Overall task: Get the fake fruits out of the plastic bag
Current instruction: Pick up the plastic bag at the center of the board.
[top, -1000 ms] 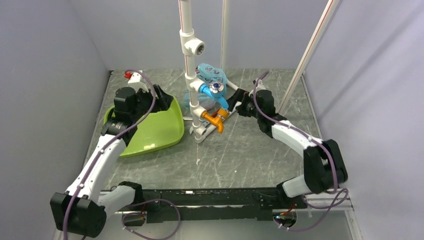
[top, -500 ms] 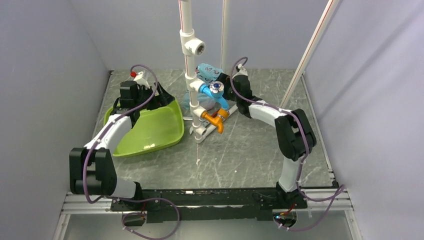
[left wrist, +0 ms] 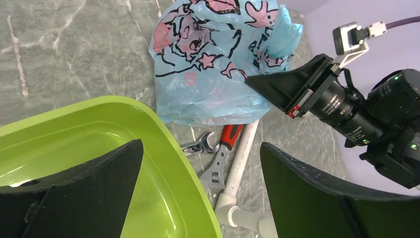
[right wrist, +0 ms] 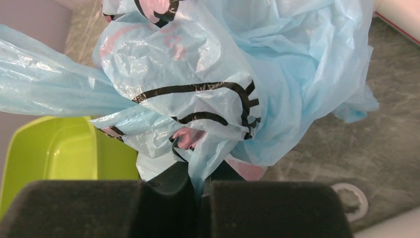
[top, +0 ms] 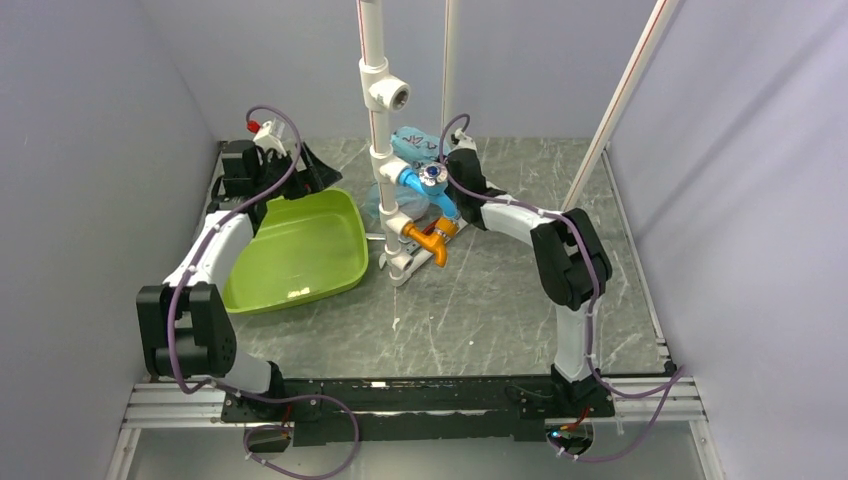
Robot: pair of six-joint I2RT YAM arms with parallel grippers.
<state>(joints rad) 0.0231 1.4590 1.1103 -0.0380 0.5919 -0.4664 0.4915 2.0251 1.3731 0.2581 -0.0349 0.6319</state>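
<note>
— While pale lilac-grey walls (top: pixel 100 150) close in three sides, what lies beneath them?
— One table (top: pixel 480 300): dark grey, stone-look, flat and matte, with thin pale veins. Both arms reach to its back.
— What is the biggest thing on it?
— The tub (top: pixel 300 250), on the left. It is lime green, rigid, glossy plastic with rounded corners. Just right of it a white pipe (top: pixel 378 150) stands upright, a smooth tube carrying blue and orange fittings (top: pixel 420 182).
— Where is the bag?
— The bag (left wrist: pixel 213 59) sits at the back of the table, behind the pipe and near the tub's far corner. It is thin light-blue film, crinkled and translucent, printed in pink and black. What it holds cannot be made out.
— And the grippers?
— The right gripper (right wrist: pixel 200 186) has its dark, matte pads pressed together on a fold of the film, which bunches above them. The left gripper (left wrist: pixel 200 148) is spread wide with nothing between its fingers; it hangs over the tub's rim, apart from the bag.
— Anything smaller?
— A red-handled wrench (left wrist: pixel 221 156) lies beside the tub, its handle end at the bag's lower edge.
</note>
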